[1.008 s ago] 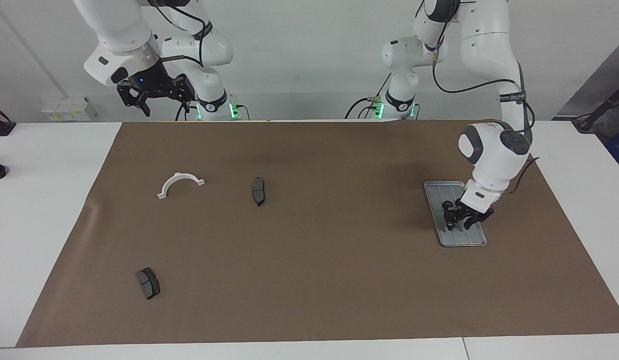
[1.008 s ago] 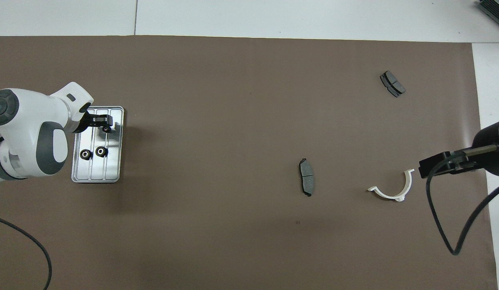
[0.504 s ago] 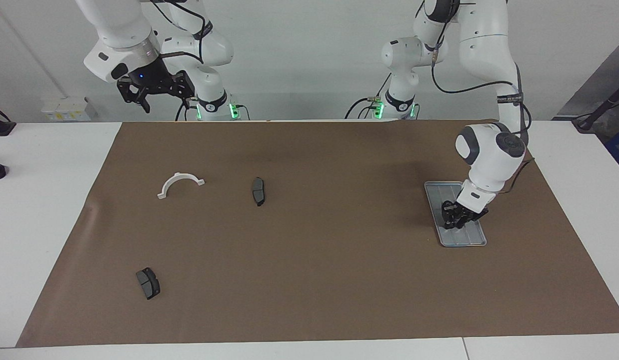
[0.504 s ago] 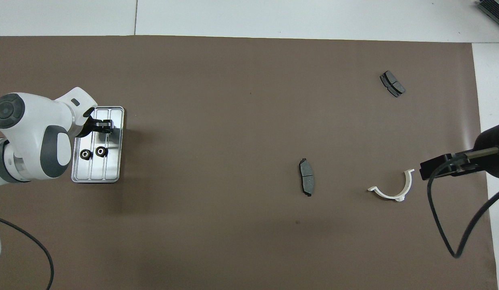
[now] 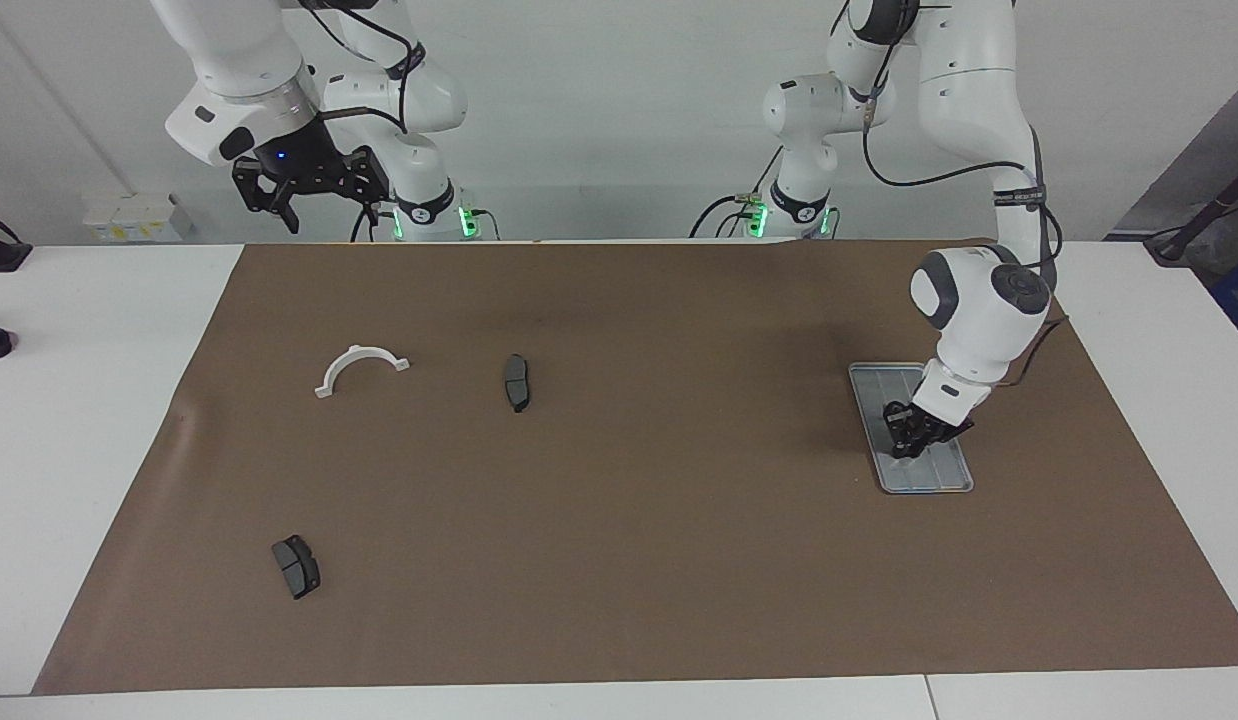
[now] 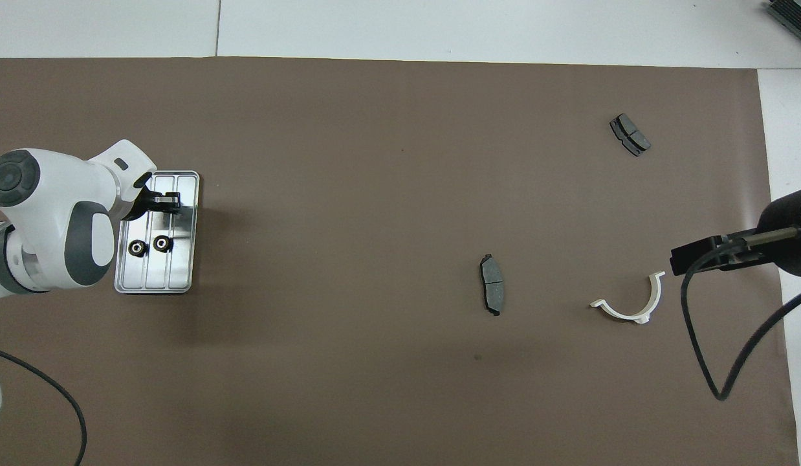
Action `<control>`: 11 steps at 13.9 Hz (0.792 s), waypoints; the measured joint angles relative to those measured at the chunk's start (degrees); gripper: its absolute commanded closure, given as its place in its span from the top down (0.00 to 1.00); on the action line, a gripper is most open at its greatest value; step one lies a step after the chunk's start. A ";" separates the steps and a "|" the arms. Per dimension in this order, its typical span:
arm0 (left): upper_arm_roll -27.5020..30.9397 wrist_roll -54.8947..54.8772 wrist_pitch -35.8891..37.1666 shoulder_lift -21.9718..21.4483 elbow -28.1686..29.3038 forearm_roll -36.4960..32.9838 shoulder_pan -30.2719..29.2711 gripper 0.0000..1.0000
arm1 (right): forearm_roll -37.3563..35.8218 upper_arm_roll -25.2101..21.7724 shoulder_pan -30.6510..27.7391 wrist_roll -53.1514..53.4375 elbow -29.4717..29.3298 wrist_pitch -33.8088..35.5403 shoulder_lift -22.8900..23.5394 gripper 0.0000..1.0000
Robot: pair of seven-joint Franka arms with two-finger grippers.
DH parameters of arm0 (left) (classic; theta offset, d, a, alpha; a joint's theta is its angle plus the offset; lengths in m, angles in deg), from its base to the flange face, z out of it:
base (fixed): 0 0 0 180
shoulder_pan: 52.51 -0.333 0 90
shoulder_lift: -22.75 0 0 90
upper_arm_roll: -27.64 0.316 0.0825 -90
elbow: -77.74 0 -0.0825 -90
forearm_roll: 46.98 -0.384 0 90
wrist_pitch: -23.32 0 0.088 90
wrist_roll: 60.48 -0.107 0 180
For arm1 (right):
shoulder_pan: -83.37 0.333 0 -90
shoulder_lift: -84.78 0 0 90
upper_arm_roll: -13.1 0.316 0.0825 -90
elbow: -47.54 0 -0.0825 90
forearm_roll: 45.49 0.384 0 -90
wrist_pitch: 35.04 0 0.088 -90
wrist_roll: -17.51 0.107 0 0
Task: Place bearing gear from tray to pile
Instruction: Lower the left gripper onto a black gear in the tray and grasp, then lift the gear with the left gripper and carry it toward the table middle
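Right gripper [image 5: 309,195]: waits, jaws apart, raised over the mat's right edge.
Gears [image 6: 149,245]: two rest in the tray [image 6: 184,259] near the mat's edge.
Left gripper [image 6: 164,202]: down in tray, fingers together, seemingly pinching a third gear for lifting.
Pile [image 6: 627,304]: none in view.

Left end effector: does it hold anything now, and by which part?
It cannot be told. The left end effector is shut low in the tray, and its fingertips hide anything between them.

two black bearing gears [image 6: 149,245] lie side by side in the ridged silver tray [image 6: 184,266].
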 measured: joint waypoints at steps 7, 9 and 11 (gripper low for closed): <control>-0.93 1.86 14.49 -2.80 -8.10 0.07 0.27 0.00 | 0.00 0.00 0.01 0.01 3.20 -8.96 0.00 1.00; -2.30 8.92 18.60 -4.50 -11.09 0.10 2.46 0.00 | 0.00 0.00 0.02 0.52 4.28 -11.72 0.00 1.00; -2.86 20.81 18.99 -4.90 -12.51 0.09 8.91 0.00 | 0.00 0.00 0.04 1.58 5.04 -13.28 0.01 1.00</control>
